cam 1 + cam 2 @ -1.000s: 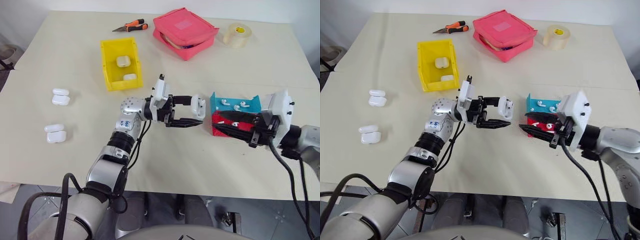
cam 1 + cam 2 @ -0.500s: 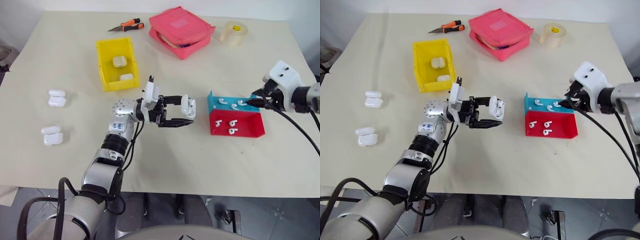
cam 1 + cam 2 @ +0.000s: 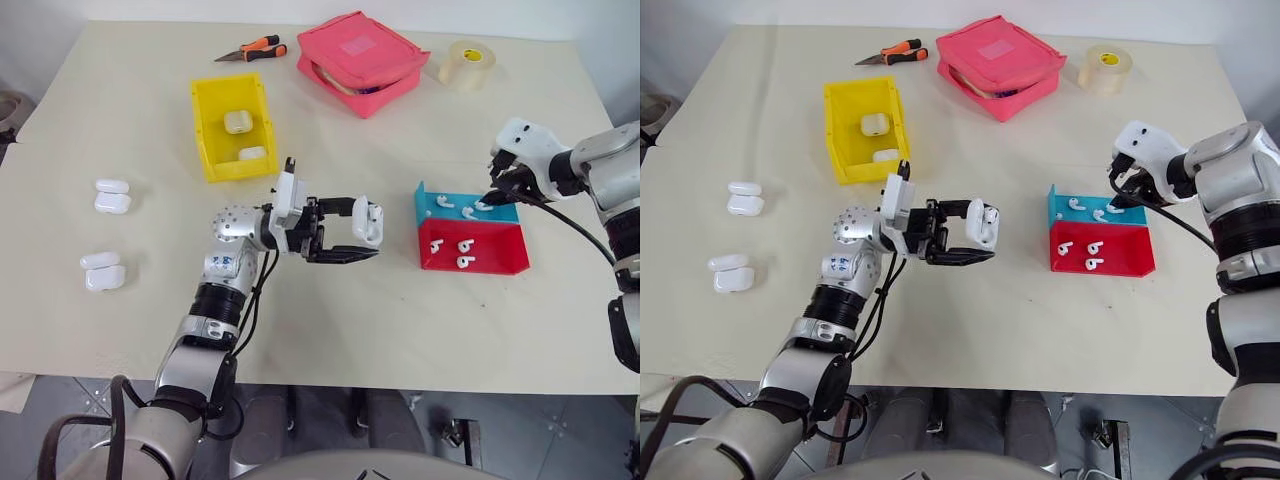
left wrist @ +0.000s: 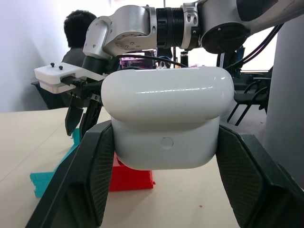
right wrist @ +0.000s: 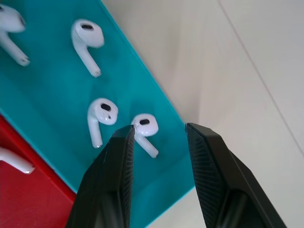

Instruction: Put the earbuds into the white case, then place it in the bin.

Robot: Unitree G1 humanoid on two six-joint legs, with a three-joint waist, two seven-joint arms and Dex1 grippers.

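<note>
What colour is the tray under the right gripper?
Teal-blue tray, seen best in the right wrist view.

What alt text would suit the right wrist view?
The right gripper, jaws open, hangs over a teal tray with one earbud between its fingertips. Three more earbuds lie on the tray, beside a red tray.

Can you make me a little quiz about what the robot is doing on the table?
1. True or false: the left gripper holds a white case.
2. How many cases lie in the yellow bin?
3. Which tray is the right gripper over: A) red tray B) blue tray C) pink pouch?

Key: 1 true, its jaws are clamped on the case. 2 two. 3 B, with open jaws on either side of an earbud.
</note>
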